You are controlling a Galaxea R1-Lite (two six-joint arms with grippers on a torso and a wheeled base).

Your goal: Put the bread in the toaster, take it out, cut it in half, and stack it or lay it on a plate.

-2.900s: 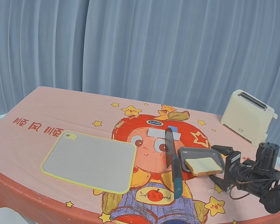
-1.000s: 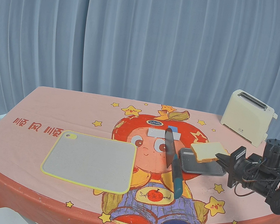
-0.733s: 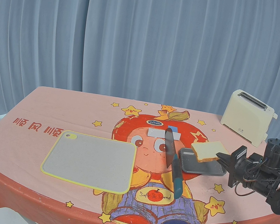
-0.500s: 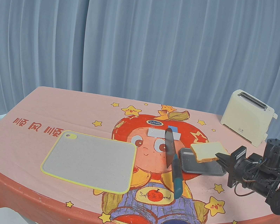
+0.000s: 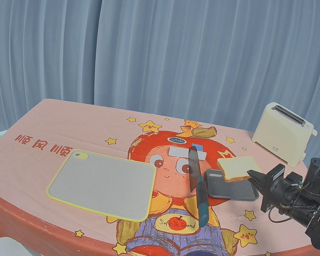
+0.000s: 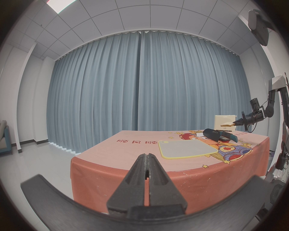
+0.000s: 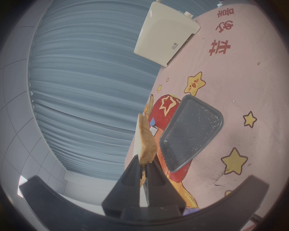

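One bread slice (image 5: 238, 168) hangs above the tray (image 5: 232, 189), pinched by the right gripper (image 5: 252, 176); the left gripper (image 6: 147, 171) is pressed together.

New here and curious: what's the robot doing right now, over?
Right gripper: jaws shut on bread, held above tray. Left gripper: jaws shut, away from the table. Knife beside tray, away from toaster.

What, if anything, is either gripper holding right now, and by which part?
The right gripper holds the bread slice by one crust edge, above the gray tray. The left gripper is shut on nothing.
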